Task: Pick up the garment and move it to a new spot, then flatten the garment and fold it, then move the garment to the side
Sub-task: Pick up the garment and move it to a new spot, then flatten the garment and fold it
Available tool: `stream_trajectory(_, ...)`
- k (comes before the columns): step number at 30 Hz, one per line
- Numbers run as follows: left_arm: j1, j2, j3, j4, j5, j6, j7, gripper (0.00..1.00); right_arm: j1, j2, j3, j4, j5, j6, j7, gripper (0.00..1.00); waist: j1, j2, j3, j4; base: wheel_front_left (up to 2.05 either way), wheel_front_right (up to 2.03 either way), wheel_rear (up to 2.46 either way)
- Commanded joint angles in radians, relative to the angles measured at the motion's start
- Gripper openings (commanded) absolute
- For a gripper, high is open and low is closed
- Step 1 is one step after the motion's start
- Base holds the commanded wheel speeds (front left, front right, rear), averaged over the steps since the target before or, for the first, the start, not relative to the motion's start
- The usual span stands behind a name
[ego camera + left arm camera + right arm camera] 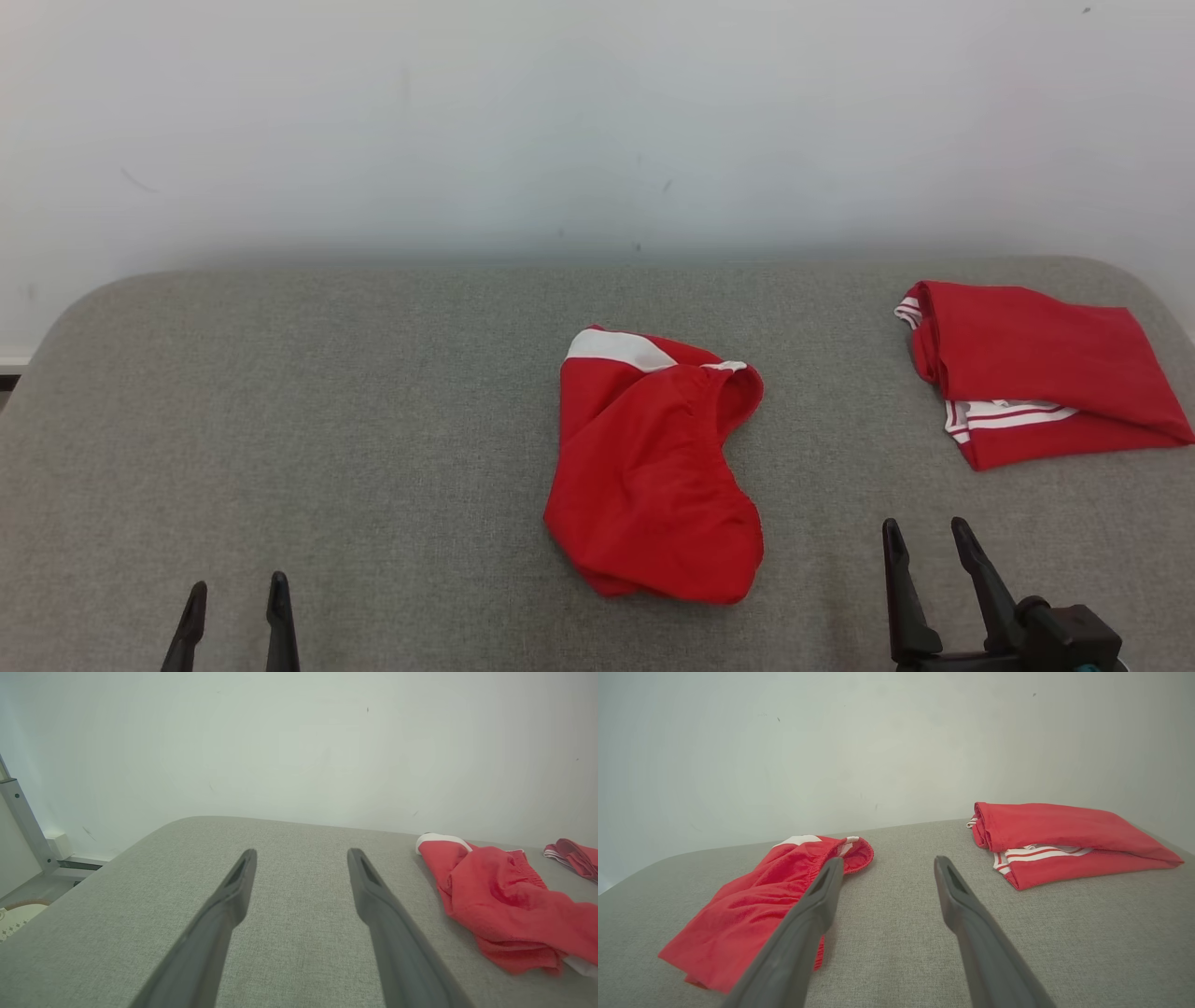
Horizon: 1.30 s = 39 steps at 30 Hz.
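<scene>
Head view: the red garment (653,467) lies crumpled on the counter (373,420), ahead and left of the right end effector (926,527), well right of the left end effector (236,586). Limp, light cloth, probably best pinched at the elastic waistband (709,378). Both end effectors hover low, fingers forward, spread wide, empty.

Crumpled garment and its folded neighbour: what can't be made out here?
- Crumpled garment: full shape, hidden by its own bunched layers, head view.
- Folded garment: mostly cut off by the right edge, left wrist view.
- Left gripper: base cut off by the bottom edge, head view.
</scene>
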Motion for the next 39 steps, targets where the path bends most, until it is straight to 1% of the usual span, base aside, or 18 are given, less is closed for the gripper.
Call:
stream_trajectory(1,0.016,-0.010,0.013,0.002,0.012,-0.011,-0.002,1.00,0.007,0.000,0.003,0.000,0.001,-0.002,-0.001,1.00,0.0000,0.0000,-0.001,-0.001,0.00,0.00,0.00)
stream_trajectory(8,0.003,-0.071,0.076,0.025,0.070,-0.073,-0.002,1.00,0.011,0.000,0.010,0.008,0.013,-0.002,-0.001,1.00,0.0000,0.0000,0.000,0.002,0.00,0.00,0.00)
stream_trajectory(12,-0.009,-0.091,0.106,0.044,0.089,-0.099,-0.002,1.00,0.009,0.000,0.014,0.011,0.013,-0.002,-0.001,1.00,0.0000,0.0000,0.001,0.002,0.00,0.00,0.00)
stream_trajectory(16,-0.011,-0.104,0.128,0.053,0.109,-0.114,-0.002,1.00,0.010,-0.001,0.015,0.014,0.016,-0.002,-0.001,1.00,0.0000,0.0000,-0.001,0.002,0.00,0.00,0.00)
stream_trajectory(22,-0.008,-0.124,0.151,0.055,0.130,-0.126,-0.002,1.00,0.014,0.000,0.017,0.015,0.019,-0.002,-0.001,1.00,0.0000,0.0000,-0.003,0.001,0.00,0.00,0.00)
stream_trajectory(33,-0.015,-0.137,0.174,0.066,0.150,-0.143,-0.002,1.00,0.015,0.000,0.022,0.021,0.016,-0.002,-0.001,1.00,0.0000,0.0000,-0.005,-0.001,0.00,0.00,0.00)
stream_trajectory(39,-0.014,-0.144,0.176,0.070,0.157,-0.145,-0.002,1.00,0.015,0.000,0.034,0.034,0.021,-0.002,-0.001,1.00,0.0000,0.0000,-0.007,0.002,0.00,0.00,0.00)
